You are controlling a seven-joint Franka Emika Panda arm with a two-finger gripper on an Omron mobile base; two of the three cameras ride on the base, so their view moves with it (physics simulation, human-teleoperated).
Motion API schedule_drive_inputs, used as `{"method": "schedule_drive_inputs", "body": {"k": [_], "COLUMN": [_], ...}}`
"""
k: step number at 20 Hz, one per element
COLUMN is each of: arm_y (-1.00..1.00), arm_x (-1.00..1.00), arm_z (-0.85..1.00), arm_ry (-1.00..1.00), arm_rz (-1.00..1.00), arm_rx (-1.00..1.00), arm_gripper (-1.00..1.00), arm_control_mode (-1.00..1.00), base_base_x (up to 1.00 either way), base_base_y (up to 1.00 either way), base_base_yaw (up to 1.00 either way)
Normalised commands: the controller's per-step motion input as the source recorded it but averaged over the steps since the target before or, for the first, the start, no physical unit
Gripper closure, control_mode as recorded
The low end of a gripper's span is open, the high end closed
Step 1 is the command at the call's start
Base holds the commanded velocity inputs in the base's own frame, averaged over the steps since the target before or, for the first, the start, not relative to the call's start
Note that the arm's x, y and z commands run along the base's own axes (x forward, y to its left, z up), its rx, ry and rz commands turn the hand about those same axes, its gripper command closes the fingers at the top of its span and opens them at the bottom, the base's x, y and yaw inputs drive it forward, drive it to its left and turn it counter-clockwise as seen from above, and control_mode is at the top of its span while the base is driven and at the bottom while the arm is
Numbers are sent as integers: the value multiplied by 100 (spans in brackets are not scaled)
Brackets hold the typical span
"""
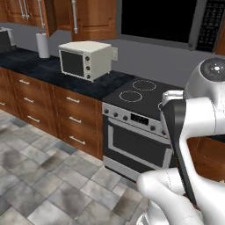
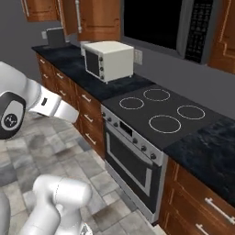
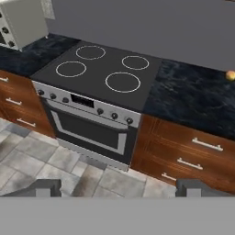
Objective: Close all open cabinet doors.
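Note:
Reddish-brown cabinet doors run along the top of both base views. One door (image 1: 94, 19) with a long silver bar handle hangs above the toaster oven, also seen as the door (image 2: 98, 20). Just left of it a narrower door (image 1: 49, 17) seems to stand swung out from the cabinet row, seen edge-on; it shows again as the door (image 2: 68, 16). More doors (image 1: 19, 11) farther left look flush. My gripper (image 3: 119, 190) is open with nothing between its fingertips. It looks down at the stove from well below the cabinets.
A black stove (image 3: 98, 69) with its oven front (image 1: 132, 143) sits between wooden drawer units (image 3: 188, 153). A white toaster oven (image 1: 85, 59) and a paper towel roll (image 1: 42, 44) stand on the dark counter. A microwave (image 2: 160, 23) hangs above the stove. Grey tiled floor (image 1: 39, 176) lies open to the left.

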Motion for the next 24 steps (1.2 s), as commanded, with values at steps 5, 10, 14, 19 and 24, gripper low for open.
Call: {"method": "schedule_drive_inputs", "body": {"k": [5,10,14,19,24], "arm_y": [0,0,0,0,0], "arm_x": [0,0,0,0,0], "arm_z": [0,0,0,0,0], "arm_ry": [0,0,0,0,0], "arm_rz": [0,0,0,0,0], "arm_rx": [0,0,0,0,0], "arm_gripper": [-100,-100,-100,-100,-100], "arm_control_mode": [100,100,100,100,100], "base_base_x": [100,100,100,100,100], "base_base_y": [100,100,100,100,100], "base_base_yaw": [-5,-10,-16,-21,-31]}}
